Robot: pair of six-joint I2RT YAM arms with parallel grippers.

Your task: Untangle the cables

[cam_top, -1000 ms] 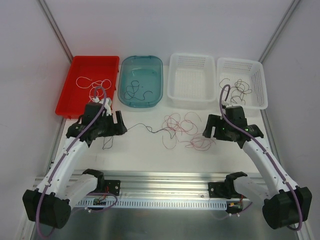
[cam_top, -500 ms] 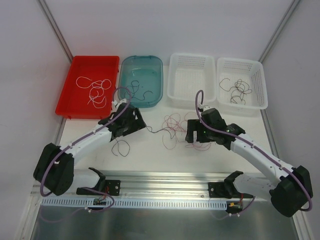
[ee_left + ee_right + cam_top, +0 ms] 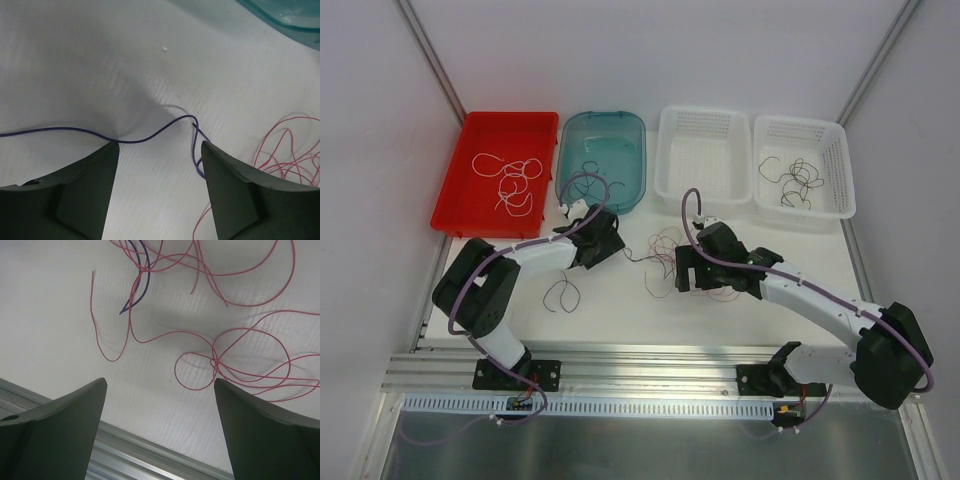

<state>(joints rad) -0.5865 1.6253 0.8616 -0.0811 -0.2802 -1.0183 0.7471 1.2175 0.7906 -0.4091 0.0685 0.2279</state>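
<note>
far edge, left to right: red rectangular plastic tray (image 3: 460, 205), teal translucent plastic tub (image 3: 625, 140), white perforated plastic basket (image 3: 705, 165), second white perforated basket (image 3: 832, 140); near edge of white table (image 3: 610, 315): aluminium rail (image 3: 650, 365).

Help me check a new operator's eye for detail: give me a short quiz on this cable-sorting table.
1. True or false: the red tray holds white strands.
2. The far-right white basket holds: A) dark strands, B) pink strands, C) nothing.
3. What colour are most of the loose strands lying ahead of the right gripper?
Key: 1 true; 2 A; 3 pink.
</note>
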